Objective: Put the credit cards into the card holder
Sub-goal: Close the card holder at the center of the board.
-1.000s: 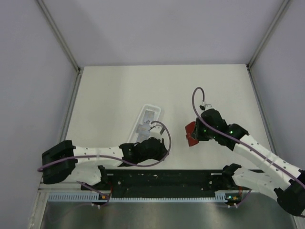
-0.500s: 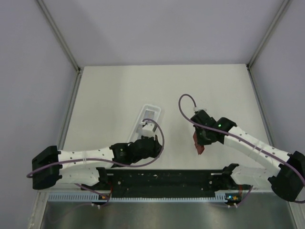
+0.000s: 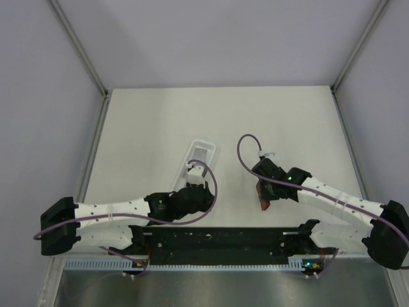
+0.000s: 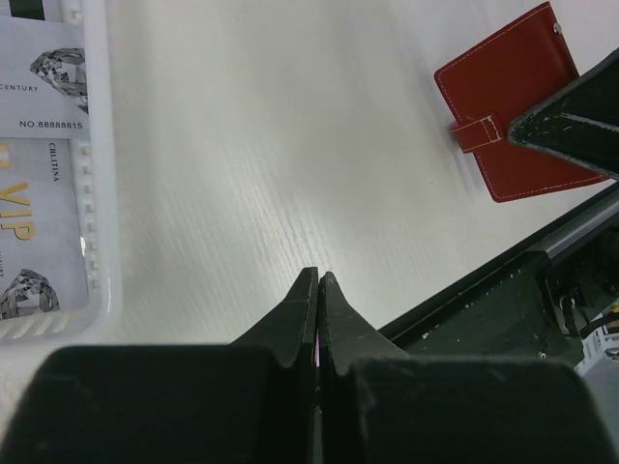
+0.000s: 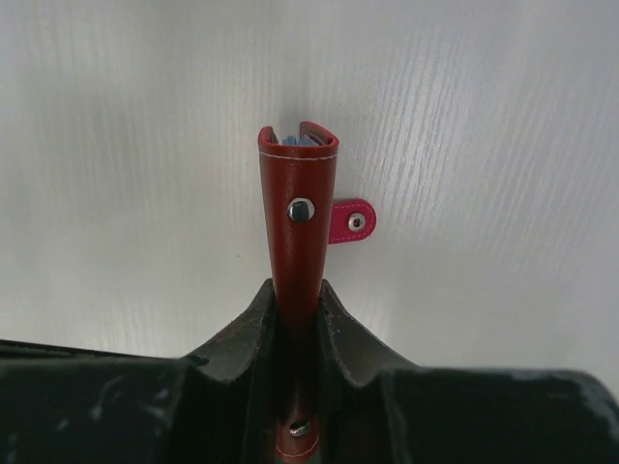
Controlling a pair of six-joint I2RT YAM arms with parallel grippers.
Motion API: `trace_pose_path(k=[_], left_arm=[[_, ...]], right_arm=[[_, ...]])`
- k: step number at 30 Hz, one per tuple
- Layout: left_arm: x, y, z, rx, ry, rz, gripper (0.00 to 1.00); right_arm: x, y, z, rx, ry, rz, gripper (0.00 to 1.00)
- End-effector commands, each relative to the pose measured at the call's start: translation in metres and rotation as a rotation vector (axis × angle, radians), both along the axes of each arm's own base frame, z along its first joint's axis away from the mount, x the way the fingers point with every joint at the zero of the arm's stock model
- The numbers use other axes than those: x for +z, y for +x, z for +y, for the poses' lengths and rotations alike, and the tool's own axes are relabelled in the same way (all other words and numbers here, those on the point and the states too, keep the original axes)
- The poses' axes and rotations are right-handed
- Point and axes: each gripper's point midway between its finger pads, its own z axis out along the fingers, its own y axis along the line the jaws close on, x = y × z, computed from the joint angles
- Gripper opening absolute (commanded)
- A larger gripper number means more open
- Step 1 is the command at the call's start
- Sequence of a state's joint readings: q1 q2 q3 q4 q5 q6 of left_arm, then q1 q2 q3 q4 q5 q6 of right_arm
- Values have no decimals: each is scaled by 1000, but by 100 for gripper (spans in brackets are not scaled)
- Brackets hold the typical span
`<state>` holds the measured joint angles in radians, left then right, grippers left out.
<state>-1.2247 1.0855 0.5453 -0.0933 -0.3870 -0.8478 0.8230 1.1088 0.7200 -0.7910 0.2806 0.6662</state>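
Top external view: a long white tray lies near the middle of the table; 1 arm ends at the tray's near end, the other well to its right.
left gripper: jaws pressed together with no gap at the tips, over bare table just beside the tray; whether anything thin sits between them cannot be told.
right gripper: clamped on the card holder, 1 finger on each face.
card holder: red, folded shut, seen edge-on from the right wrist, far end pointing at the table; contact with the surface cannot be told.
clasp tab: unfastened, sticking out to the side beside the snap stud.
credit cards: grey, lying flat in the tray, at least 2 showing, well apart from the card holder.
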Motion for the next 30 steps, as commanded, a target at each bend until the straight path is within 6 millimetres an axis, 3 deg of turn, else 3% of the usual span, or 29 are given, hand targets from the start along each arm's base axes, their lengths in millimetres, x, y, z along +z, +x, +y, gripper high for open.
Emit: trace_pose_path(k=[1,17,25,30], left_arm=[[5,4,4,34,-25,-14,0],[-1,1,5,39,-28,11,0],[-5,1,7,48,-25,16,0],[-7,1,9,52,-19,18,0]], right_arm=[[16,16,19,-20,110,-110,2],[1,7,46,81,127,-54,29],[11,8,61,111,208,-73,36],[27,2,86,177,359,-81,36]])
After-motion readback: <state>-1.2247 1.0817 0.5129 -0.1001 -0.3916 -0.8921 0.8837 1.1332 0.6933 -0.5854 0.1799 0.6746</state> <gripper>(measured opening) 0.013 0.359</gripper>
